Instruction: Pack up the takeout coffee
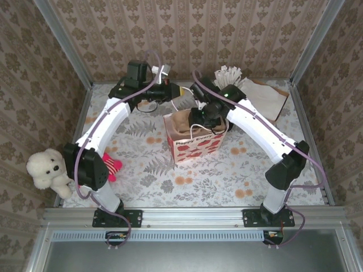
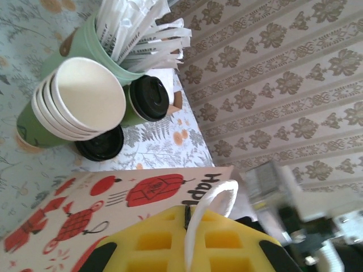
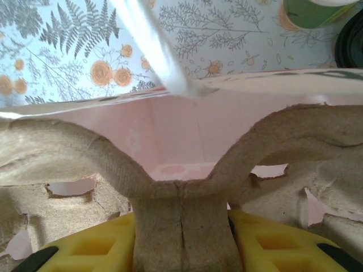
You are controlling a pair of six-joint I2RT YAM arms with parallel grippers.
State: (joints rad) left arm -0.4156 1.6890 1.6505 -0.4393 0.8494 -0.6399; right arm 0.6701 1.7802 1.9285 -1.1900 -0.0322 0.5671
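1. Cream plush bear is seen at the left edge of the worktop.
2. The left tool is clenched on the white cord handle of the red-printed paper bag.
3. The takeout coffee is stood lidded on the worktop outside the bag, just beside the stack of cream cups and the mint-green cup of stirrers.
4. The right tool is closed on the middle post of the pulp cup carrier, which is set within the bag's mouth.

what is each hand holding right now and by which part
left hand pinches the white handle of the bag; right hand grips the pulp cup carrier by its centre post
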